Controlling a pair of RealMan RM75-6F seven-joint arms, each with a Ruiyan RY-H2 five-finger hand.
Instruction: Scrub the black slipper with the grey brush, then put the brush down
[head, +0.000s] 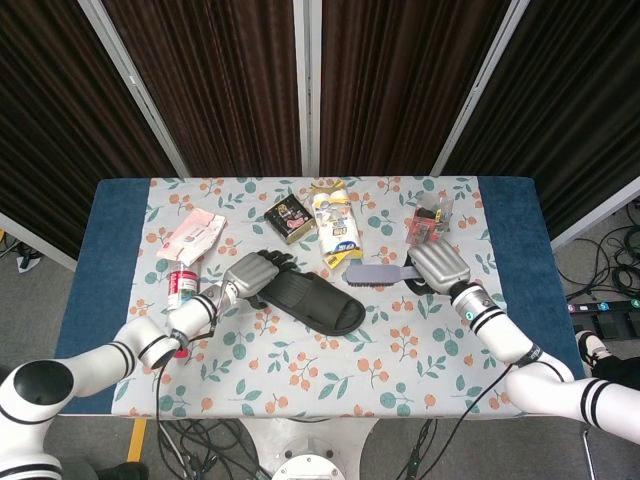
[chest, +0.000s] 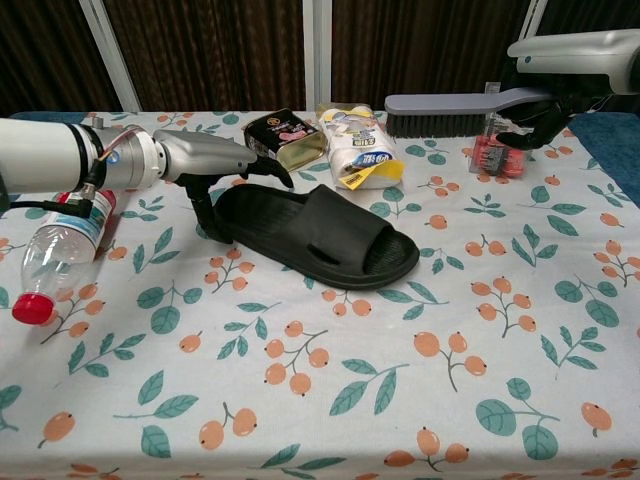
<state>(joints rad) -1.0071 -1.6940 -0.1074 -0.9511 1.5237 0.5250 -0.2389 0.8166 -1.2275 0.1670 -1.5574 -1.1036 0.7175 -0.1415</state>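
Observation:
The black slipper (head: 310, 300) (chest: 315, 235) lies flat in the middle of the floral tablecloth. My left hand (head: 255, 272) (chest: 215, 160) is at its heel end. The fingers (chest: 265, 176) reach over the rim and the thumb stands against its left edge. The hand is still spread, not closed round the slipper. My right hand (head: 438, 268) (chest: 570, 55) grips the handle of the grey brush (head: 372, 275) (chest: 450, 108). The brush is level in the air, bristles down, above and to the right of the slipper's toe, not touching it.
A plastic bottle (head: 180, 295) (chest: 60, 245) lies left of the slipper, under my left forearm. A pink packet (head: 192, 235), a black tin (chest: 284, 139), a white and yellow pack (chest: 362, 148) and a red pack (chest: 497, 150) line the far side.

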